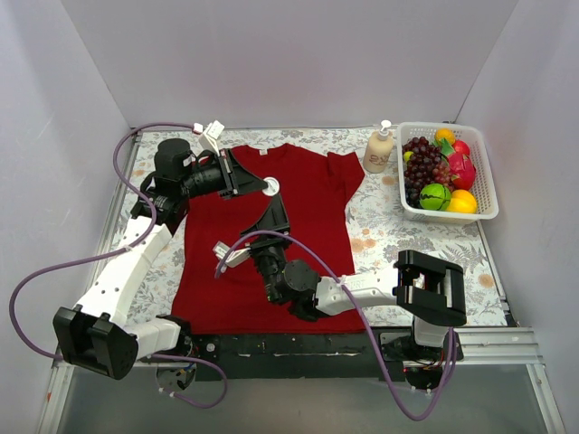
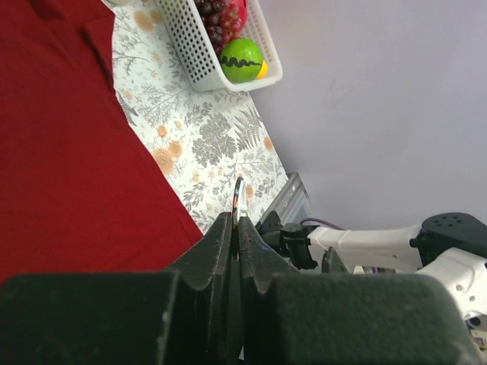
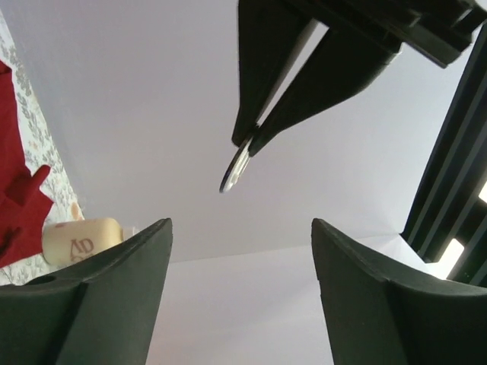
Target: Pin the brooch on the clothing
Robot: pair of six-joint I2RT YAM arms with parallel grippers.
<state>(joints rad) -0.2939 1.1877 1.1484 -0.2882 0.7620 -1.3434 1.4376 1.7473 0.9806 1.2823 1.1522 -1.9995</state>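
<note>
While your left gripper (image 2: 235, 222) pinches the brooch (image 3: 236, 169) by its rim only, fingers closed on the thin edge, the disc hangs over the upper chest of the T-shirt (image 1: 298, 244), seemingly clear of the cloth. Nudge it and it may pivot or slip out of so small a hold. Your right gripper (image 1: 274, 210) sits just below, fingers spread wide and empty; close off-centre and you risk knocking the brooch loose

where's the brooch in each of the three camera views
Top external: the brooch appears over the T-shirt's upper chest, in the left gripper.
Left wrist: the brooch sits lower centre, edge-on.
Right wrist: the brooch sits upper centre, edge-on.
Shared landmark: the T-shirt, in all three.
</note>
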